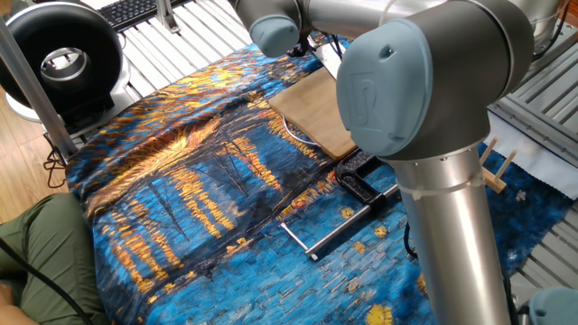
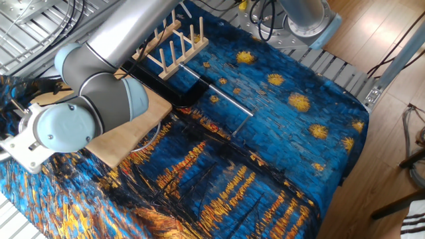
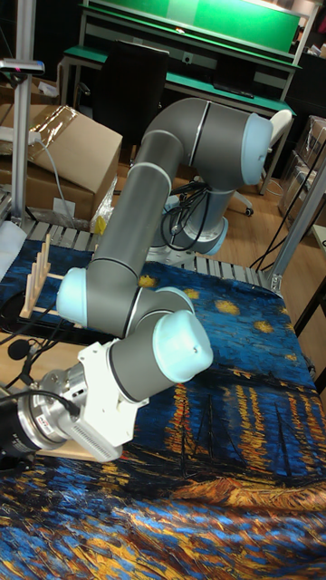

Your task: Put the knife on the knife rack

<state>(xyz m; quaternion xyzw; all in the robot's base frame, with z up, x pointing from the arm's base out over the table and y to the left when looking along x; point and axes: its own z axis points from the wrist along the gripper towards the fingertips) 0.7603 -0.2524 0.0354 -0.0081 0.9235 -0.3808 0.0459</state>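
End effector: partly in sight past the wrist flange [image 3: 95,412]; grip state cannot be told.
Knife rack [image 2: 176,45]: well behind the wrist.
Writing: none readable.

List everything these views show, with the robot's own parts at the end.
tablecloth: one, blue with orange-yellow painting print, covers the table
knife rack: one, light wood with upright pegs, at the cloth's edge near the robot base
cutting board: one, tan bamboo, flat on the cloth, partly under the arm
clamp with rod: one, black with a silver rod, between board and rack
knife: none visible in any view
round device: one, black, off the table's corner
keyboard: one, black, beyond the table
cardboard boxes: several, brown, behind the table
fabric: one, olive green, beside the table
robot arm: one, silver with pale blue joint caps, reaching over the board
pincer: fingers out of every view
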